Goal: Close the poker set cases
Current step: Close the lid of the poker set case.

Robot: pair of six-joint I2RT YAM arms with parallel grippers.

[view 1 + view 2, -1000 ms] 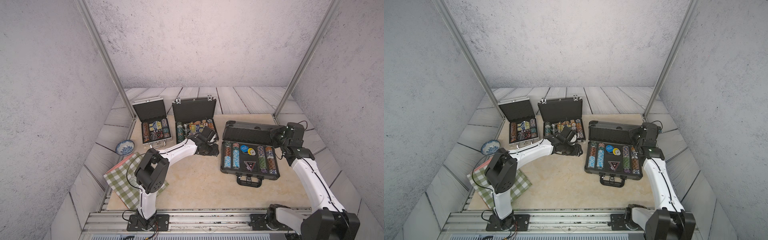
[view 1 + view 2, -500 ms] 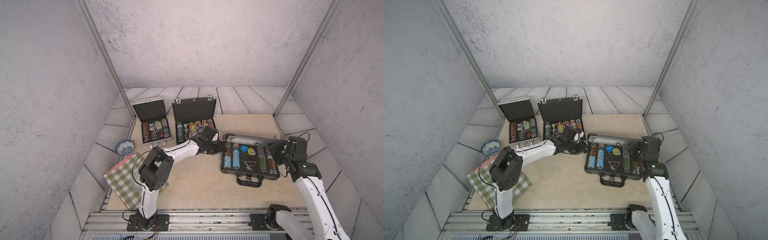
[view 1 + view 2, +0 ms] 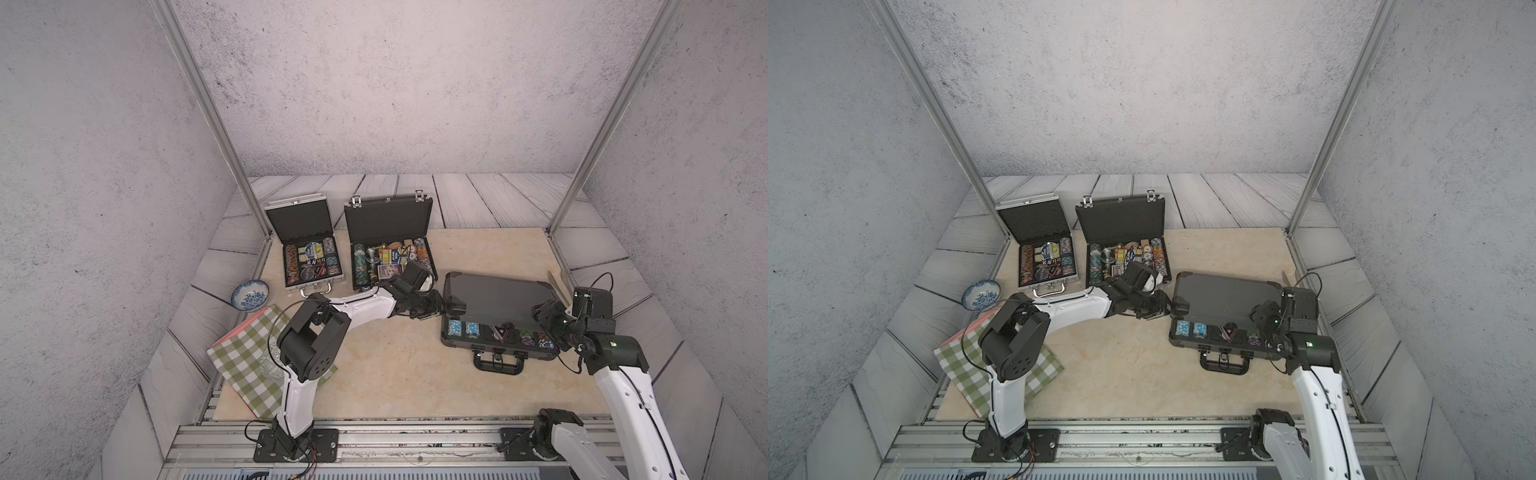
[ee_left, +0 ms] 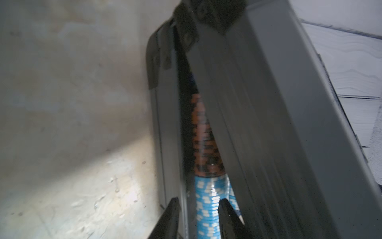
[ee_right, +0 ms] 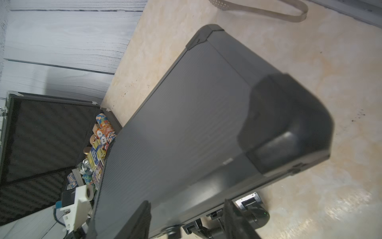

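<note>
Large black ribbed poker set case (image 3: 494, 297) lies on the beige stone-look tabletop (image 3: 395, 386), on the right arm's side, with its black handle (image 3: 498, 362) toward the robot's base. We see its lid (image 3: 1221, 293) tilted just above the base but not shut. A strip of stacked chips (image 3: 461, 329) shows along the front in both top views.

Next in size, the black mid-sized poker set case (image 3: 388, 216) stands farther back near the middle, lid upright and contents on show. Beside it, toward the left arm's side, the small silver aluminium poker set case (image 3: 299, 222) is open too, lid upright.

Nearer the left arm's base we find a green-and-white checked cloth (image 3: 245, 365), partly under that arm. Just behind it is a blue-and-white patterned ceramic bowl (image 3: 250, 294).

The left gripper (image 4: 198, 207) sits at the large case's left end. In its wrist view the jaws stand apart astride the base's side wall, with blue chips between them. We cannot tell whether they pinch.

The right gripper (image 5: 188, 209) hangs over the lid's front right corner. Its jaws are spread apart, one finger over the lid and one past its front edge.
</note>
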